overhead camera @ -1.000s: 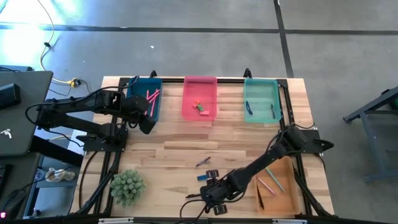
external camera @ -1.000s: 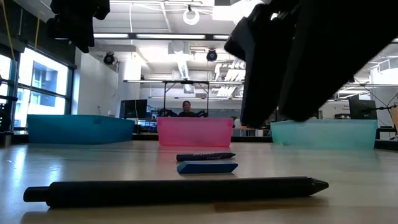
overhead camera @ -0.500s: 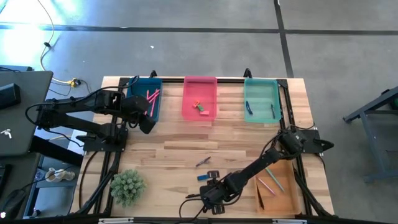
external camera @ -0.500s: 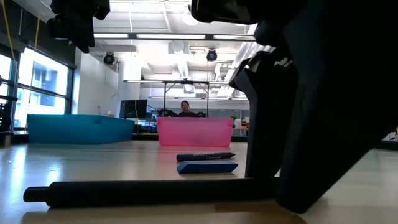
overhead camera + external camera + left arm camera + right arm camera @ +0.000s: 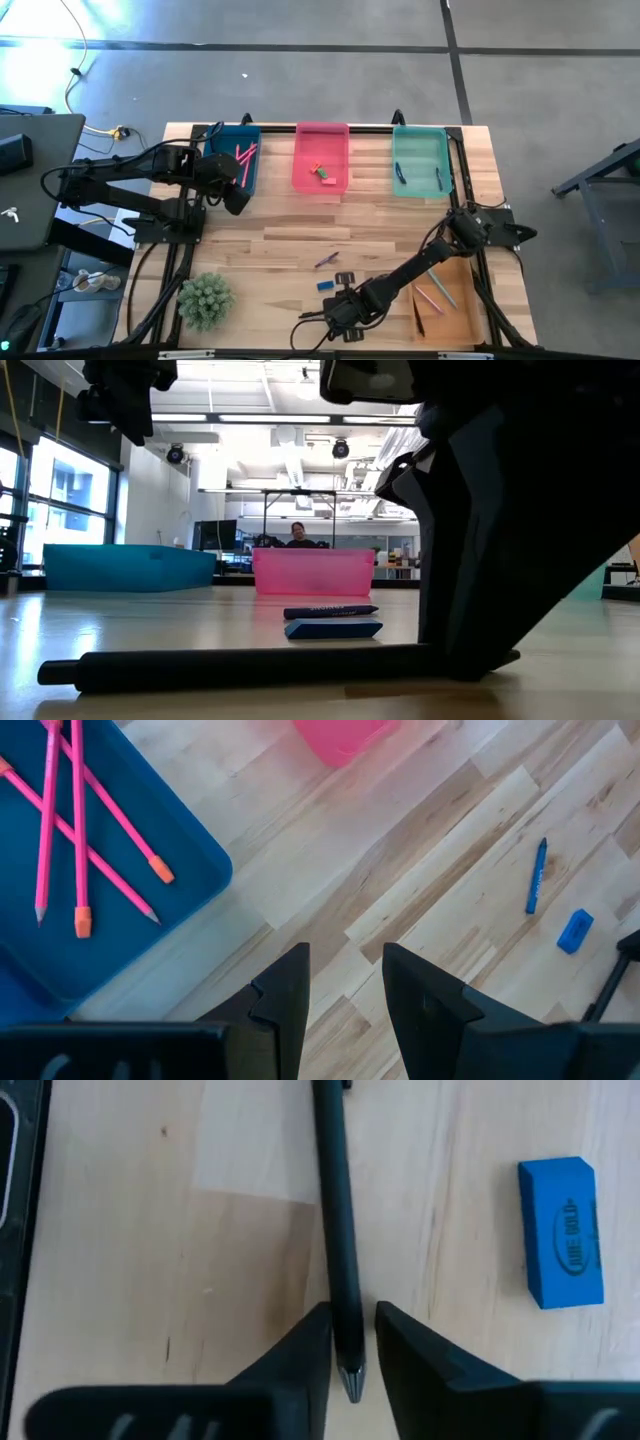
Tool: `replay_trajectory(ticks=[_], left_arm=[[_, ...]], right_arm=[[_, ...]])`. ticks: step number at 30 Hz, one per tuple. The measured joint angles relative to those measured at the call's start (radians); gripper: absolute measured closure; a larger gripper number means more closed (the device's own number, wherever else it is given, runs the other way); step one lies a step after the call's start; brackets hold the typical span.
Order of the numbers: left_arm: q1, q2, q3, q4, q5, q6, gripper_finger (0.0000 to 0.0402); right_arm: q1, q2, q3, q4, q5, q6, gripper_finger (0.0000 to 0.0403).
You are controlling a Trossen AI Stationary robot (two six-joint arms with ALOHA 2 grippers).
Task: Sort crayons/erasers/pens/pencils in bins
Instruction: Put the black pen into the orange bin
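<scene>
So we're looking at the right pincer (image 5: pixel 352 1342) down at the near edge of the counter (image 5: pixel 290 240), and its two fingers are straddling a black pen (image 5: pixel 336 1230) right at its tip end, closing in and just about pinching it. The pen's long axis is running straight out ahead of the pincer, crossways to the closing direction, which we're thinking is what matters for the pick. The blue eraser (image 5: pixel 561 1232) is lying just off to one side, apart from the pen. The left pincer (image 5: pixel 345 982) is hovering half-spread and empty near the dark blue bin (image 5: pixel 232 160), way farther off. The orange bin, at the near edge, seems to be where pens are going.
</scene>
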Motion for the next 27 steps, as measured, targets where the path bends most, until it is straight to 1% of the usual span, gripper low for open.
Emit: replay_trajectory(ticks=[7,11,19,23,27], left_arm=[[0.0,0.0,0.0,0.0,0.0,0.0,0.0287],[0.0,0.0,0.0,0.0,0.0,0.0,0.0287],[0.0,0.0,0.0,0.0,0.0,0.0,0.0287],[0.0,0.0,0.0,0.0,0.0,0.0,0.0287],[0.0,0.0,0.0,0.0,0.001,0.0,0.0287]], right_arm=[[0.02,0.001,-0.002,-0.001,0.005,-0.02,0.0368],[0.022,0.001,-0.002,-0.002,0.003,-0.015,0.0383],[0.023,-0.018,-0.006,-0.005,-0.016,-0.012,0.0387],[0.028,-0.04,-0.011,-0.028,-0.047,-0.004,0.0388],[0.035,-0.064,-0.01,-0.025,-0.044,-0.002,0.0388]])
